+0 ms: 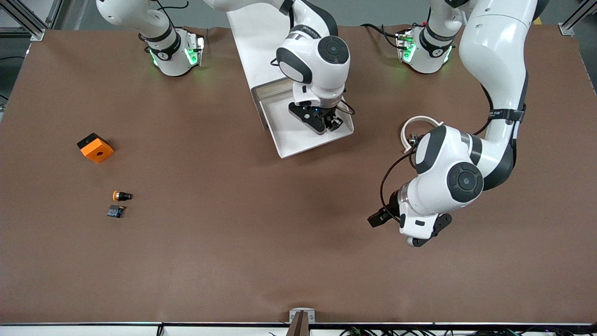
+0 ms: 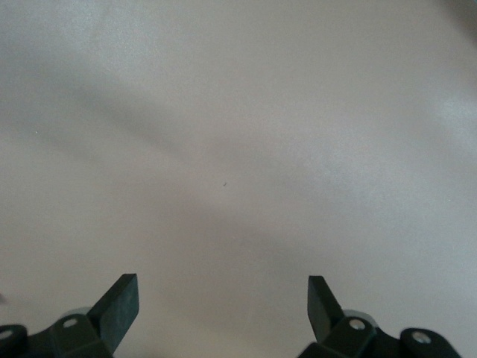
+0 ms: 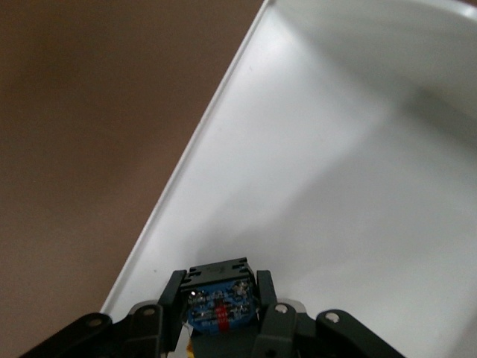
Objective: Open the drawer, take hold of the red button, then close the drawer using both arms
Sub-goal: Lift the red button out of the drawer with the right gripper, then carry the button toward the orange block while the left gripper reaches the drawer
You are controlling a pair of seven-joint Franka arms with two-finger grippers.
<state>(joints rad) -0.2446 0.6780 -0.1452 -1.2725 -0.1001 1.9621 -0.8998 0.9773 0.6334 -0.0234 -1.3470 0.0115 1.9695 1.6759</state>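
The drawer (image 1: 298,140) stands pulled out at the middle of the counter's (image 1: 261,242) robot-side edge. Over it, the right hand (image 3: 221,309) is clamped on the button (image 3: 220,298), well above the tray floor. The left hand (image 2: 223,298) waits over bare counter, fingers (image 2: 119,302) apart.

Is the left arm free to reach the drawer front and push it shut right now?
Probably not yet. The right gripper is over the open drawer, shut on the button, so closing should wait. The left gripper, open, hangs over bare table toward the left arm's end.
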